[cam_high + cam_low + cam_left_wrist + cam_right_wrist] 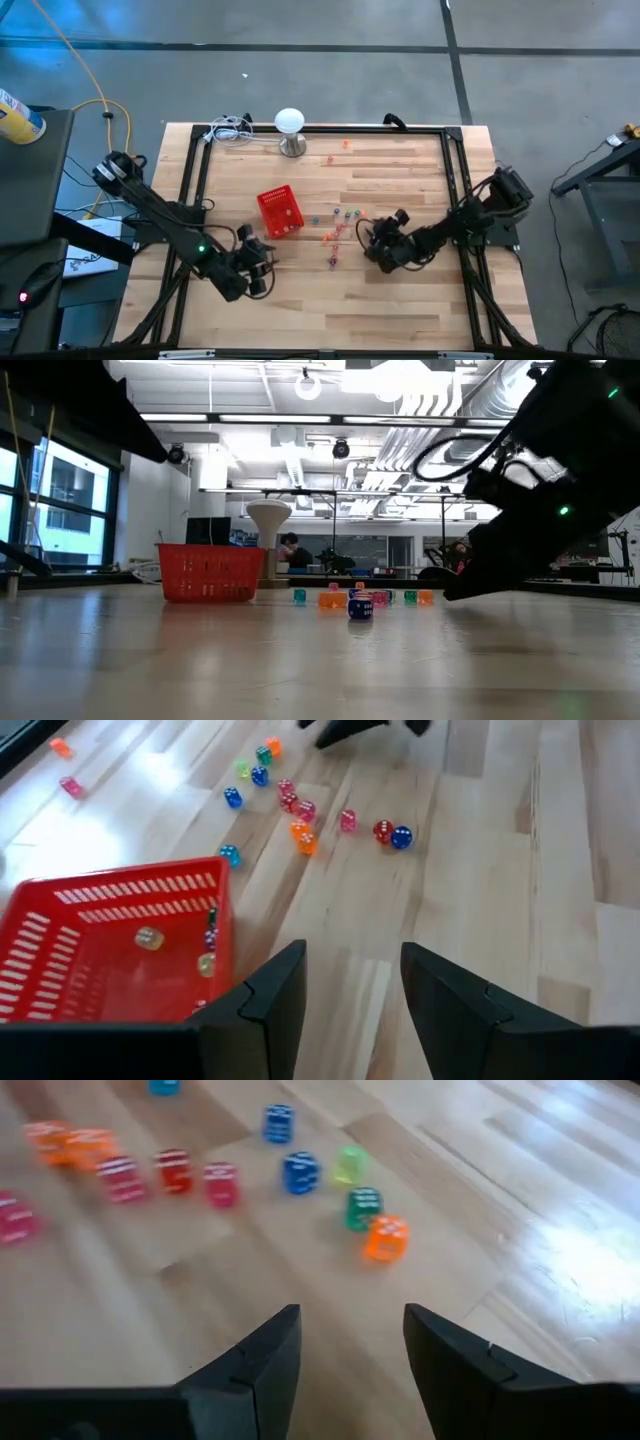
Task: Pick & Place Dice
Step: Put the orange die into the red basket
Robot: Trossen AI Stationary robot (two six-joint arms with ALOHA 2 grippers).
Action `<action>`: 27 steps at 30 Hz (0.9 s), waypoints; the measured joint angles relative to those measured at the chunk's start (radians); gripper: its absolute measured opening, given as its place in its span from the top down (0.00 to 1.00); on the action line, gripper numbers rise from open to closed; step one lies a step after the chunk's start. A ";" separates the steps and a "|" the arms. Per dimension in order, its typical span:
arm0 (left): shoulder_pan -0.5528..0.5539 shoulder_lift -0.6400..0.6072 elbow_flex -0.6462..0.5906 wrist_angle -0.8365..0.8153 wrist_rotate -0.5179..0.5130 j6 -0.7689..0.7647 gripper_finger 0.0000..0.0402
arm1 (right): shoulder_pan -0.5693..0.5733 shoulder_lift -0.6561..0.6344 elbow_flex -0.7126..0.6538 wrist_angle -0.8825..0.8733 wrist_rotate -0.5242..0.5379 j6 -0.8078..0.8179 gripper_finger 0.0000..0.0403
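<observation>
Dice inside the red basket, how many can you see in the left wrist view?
About 5 dice show through the red basket: one pale near the middle, and about four by its wall, one dark green, one purple, one yellowish, one red. More may be hidden.

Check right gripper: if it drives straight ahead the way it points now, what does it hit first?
Likely the orange die, with the green die just behind it. The right gripper is open and empty, with bare table between its fingers and those dice. Depth is unclear, so it may just graze the orange one.
</observation>
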 joint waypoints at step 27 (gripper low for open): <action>-0.001 0.082 0.000 0.118 0.024 0.046 0.61 | -0.258 -0.001 -0.056 0.273 -0.247 -0.285 0.59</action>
